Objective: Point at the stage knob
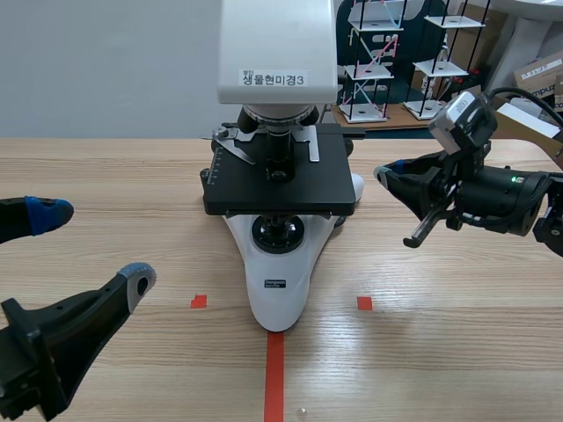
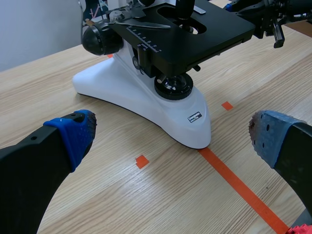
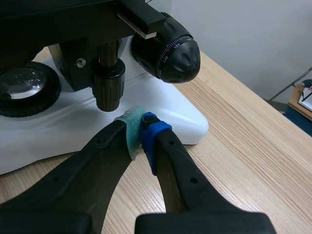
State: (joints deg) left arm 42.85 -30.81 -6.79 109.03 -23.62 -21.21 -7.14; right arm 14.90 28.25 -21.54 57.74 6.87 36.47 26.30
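Note:
A white microscope (image 1: pixel 277 286) with a black stage (image 1: pixel 303 186) stands mid-table. Its stage knob (image 3: pixel 107 87), a black stacked knob, hangs under the stage's right side. My right gripper (image 3: pixel 139 130) is shut on nothing, and its pads sit just below and slightly beside that knob's lower end; whether they touch it is unclear. In the scene view the right gripper (image 1: pixel 385 174) is level with the stage's right edge. My left gripper (image 1: pixel 92 248) is open near the table's front left, away from the microscope (image 2: pixel 146 100).
The large ribbed focus knob (image 3: pixel 168 52) sits beyond the stage knob, above the white base (image 3: pixel 190 122). A condenser lens (image 3: pixel 22 90) lies under the stage. Shelving models and boxes (image 1: pixel 396 61) stand behind the table at the back right.

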